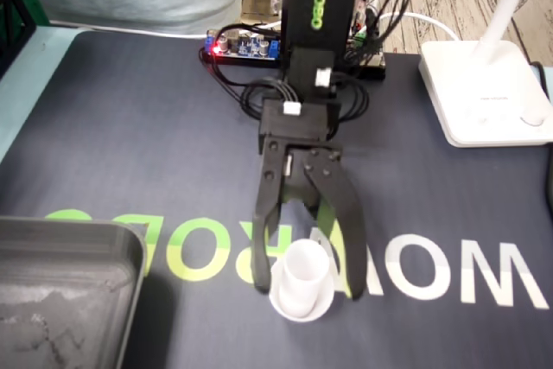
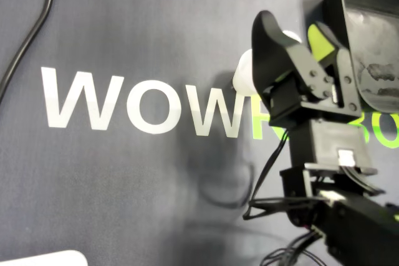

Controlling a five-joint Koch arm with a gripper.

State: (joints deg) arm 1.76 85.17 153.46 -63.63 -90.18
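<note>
Cup (image 1: 302,276) first: in the fixed view it is a small white one, upright on the mat (image 1: 130,127) over the printed lettering, with a wider flange at its foot. It looks like thin plastic, so probably very light, smooth and easy to tip or squash. The plain wall above the flange is the place to take it, squeezed gently from both sides. The gripper (image 1: 308,289) is part open and holds nothing. One jaw stands on each side of the cup, just beside it, with the tips a few centimetres above the mat. The arm comes from its base at the far edge and reaches forward, the gripper nearly level and pointing at the camera. A grey tray (image 1: 130,239) sits well apart at lower left, and a white lamp base (image 1: 484,92) at upper right.

In the overhead view the gripper (image 2: 293,38) enters from lower right. The near jaw covers most of the cup (image 2: 244,74), leaving a white edge showing beside it. The other jaw shows plainly by its green pad beside the tray (image 2: 374,4), which fills the upper right corner.
</note>
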